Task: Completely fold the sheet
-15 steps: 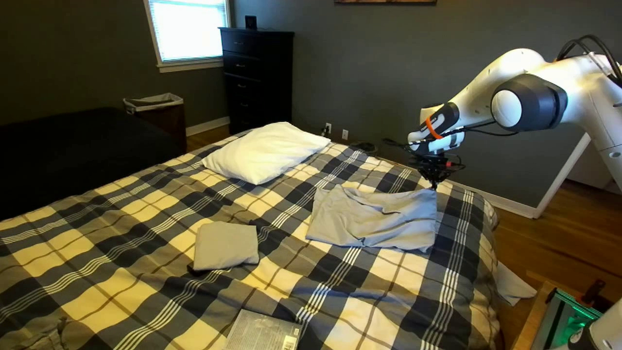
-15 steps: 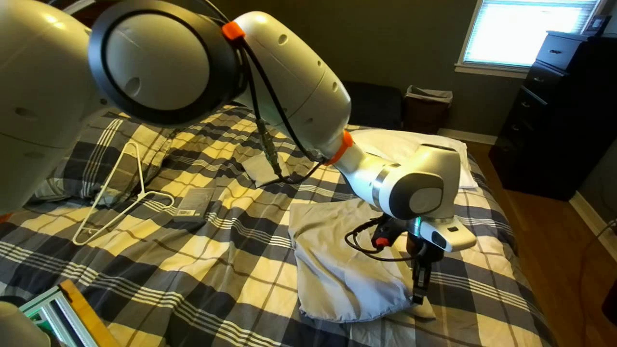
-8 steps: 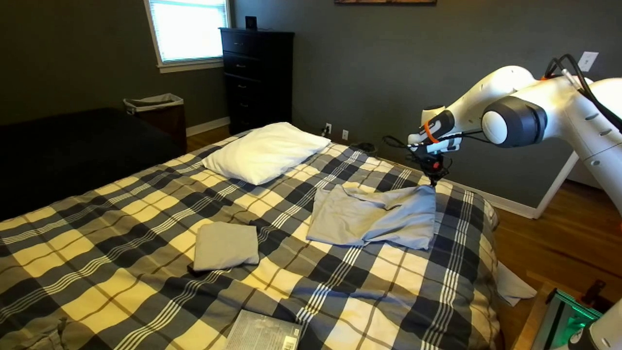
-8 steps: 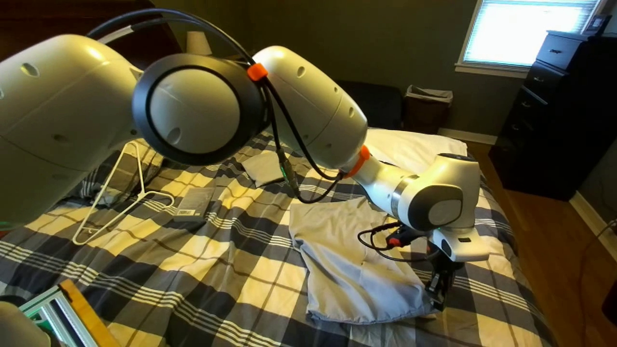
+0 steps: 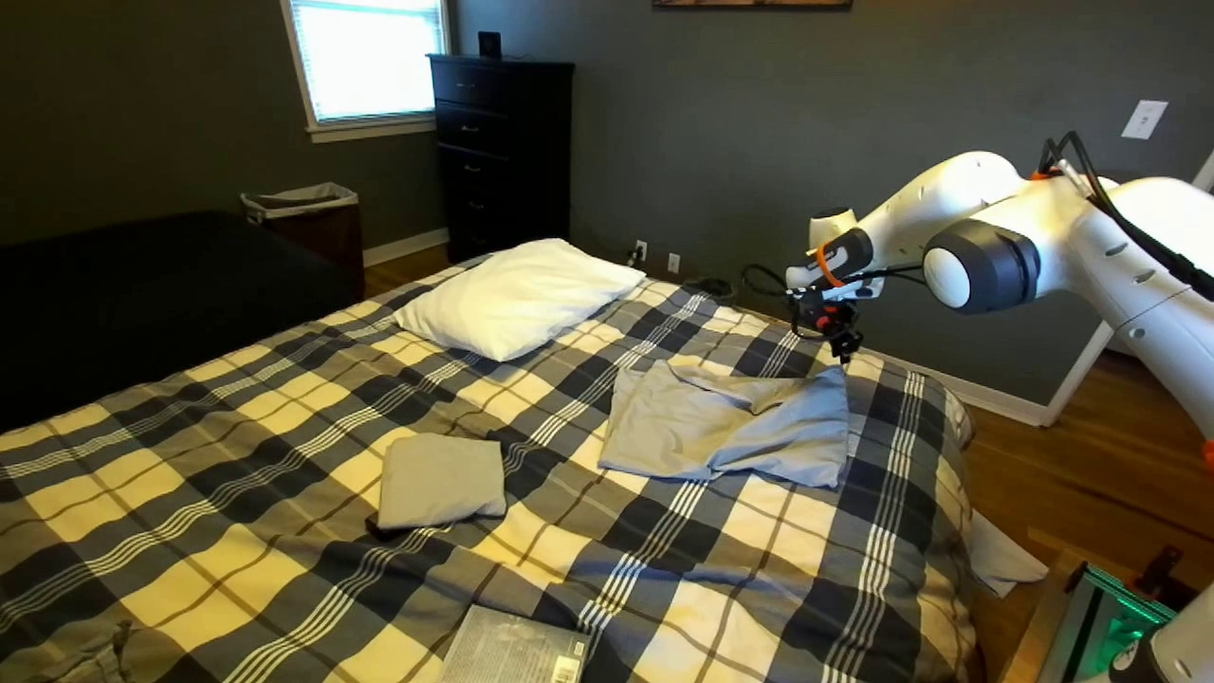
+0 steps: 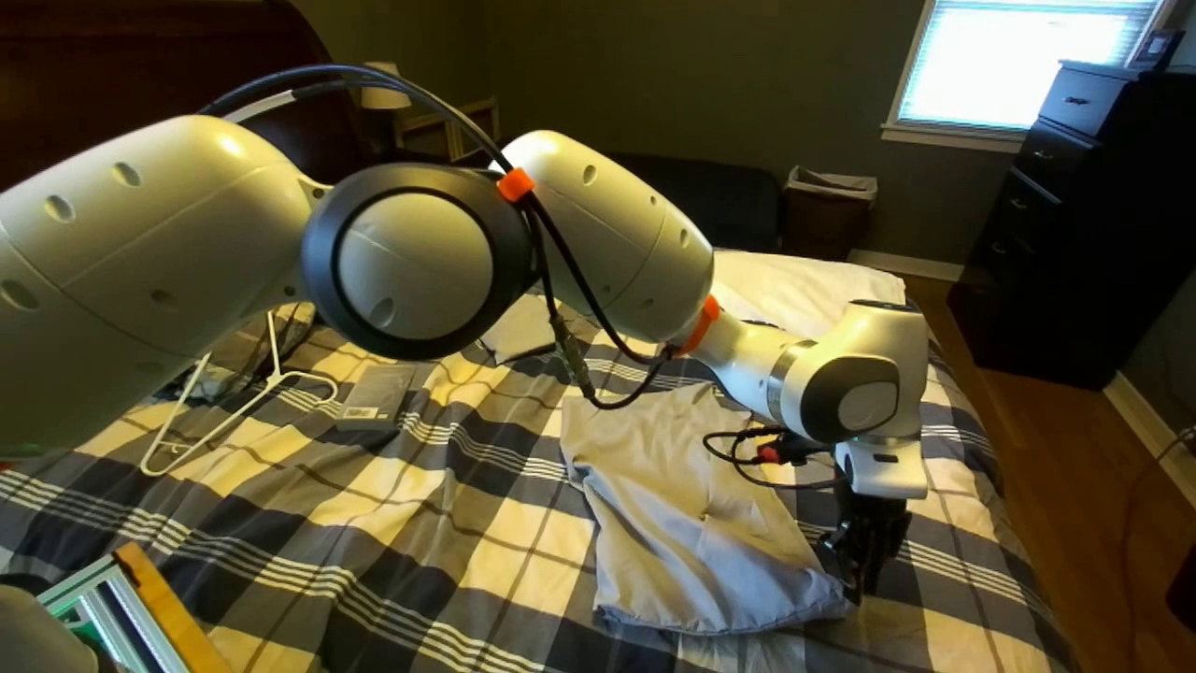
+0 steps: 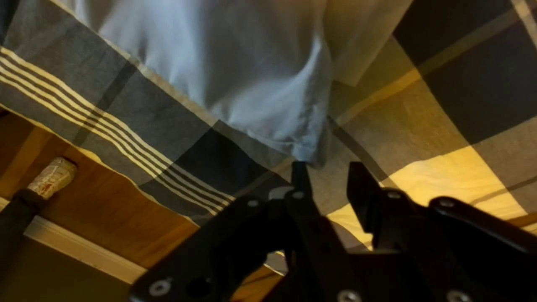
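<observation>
The sheet, a loose pale grey-beige cloth, lies rumpled on the plaid bedspread in both exterior views (image 5: 683, 427) (image 6: 687, 533). A diagonal crease runs across it. In the wrist view its bluish-white lit part (image 7: 251, 71) narrows to a corner at the fingertips. My gripper stands at that corner, near the bed's edge, in both exterior views (image 5: 842, 358) (image 6: 855, 589). In the wrist view the gripper (image 7: 328, 165) is open, with bare bedspread between the fingers. The corner is at the tip of the left finger; whether they touch I cannot tell.
A small folded beige square (image 5: 441, 481), a white pillow (image 5: 522, 296) and a flat grey case (image 5: 517, 650) lie on the plaid bedspread (image 5: 285, 455). A white hanger (image 6: 274, 380) lies nearer the arm's base. The bed's edge is close beyond the gripper.
The sheet's corner was drawn outward toward the bed's edge with the gripper, making the diagonal crease. The gripper's fingers have since spread and the corner has dropped slightly. The arm's elbow has lowered.
</observation>
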`<state>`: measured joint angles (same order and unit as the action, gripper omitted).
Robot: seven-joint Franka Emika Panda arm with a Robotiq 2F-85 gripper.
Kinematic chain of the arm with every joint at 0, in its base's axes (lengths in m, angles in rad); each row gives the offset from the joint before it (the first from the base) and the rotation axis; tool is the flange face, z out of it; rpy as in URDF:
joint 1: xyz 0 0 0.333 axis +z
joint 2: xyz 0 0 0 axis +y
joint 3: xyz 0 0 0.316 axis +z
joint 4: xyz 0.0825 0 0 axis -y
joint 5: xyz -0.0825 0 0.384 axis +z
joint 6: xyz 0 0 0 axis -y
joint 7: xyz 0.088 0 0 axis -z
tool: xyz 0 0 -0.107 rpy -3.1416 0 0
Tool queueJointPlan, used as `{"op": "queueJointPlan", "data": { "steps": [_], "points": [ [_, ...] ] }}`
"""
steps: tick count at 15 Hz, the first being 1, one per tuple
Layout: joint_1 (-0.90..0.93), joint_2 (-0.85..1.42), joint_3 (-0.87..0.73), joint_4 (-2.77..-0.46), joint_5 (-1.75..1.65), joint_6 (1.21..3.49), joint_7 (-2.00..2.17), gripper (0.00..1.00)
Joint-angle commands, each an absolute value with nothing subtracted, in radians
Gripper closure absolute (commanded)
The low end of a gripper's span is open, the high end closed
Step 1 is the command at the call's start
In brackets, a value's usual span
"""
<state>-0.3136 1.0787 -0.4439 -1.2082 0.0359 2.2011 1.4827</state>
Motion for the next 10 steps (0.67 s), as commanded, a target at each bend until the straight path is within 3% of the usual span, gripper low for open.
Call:
{"op": "queueJointPlan", "data": {
  "steps": [1,6,7,8,10],
  "points": [
    [-0.265,1.051,-0.485,-1.231,0.025,2.239,1.580,0.36],
    [-0.122,0.847,-0.523,-1.485,-0.030,2.448,1.487,0.01],
    [-0.091,0.814,-0.529,-1.524,-0.055,2.485,1.460,0.00],
    [-0.173,0.920,-0.493,-1.360,-0.044,2.411,1.515,0.00],
    [-0.157,0.888,-0.488,-1.379,-0.055,2.411,1.512,0.00]
  ]
}}
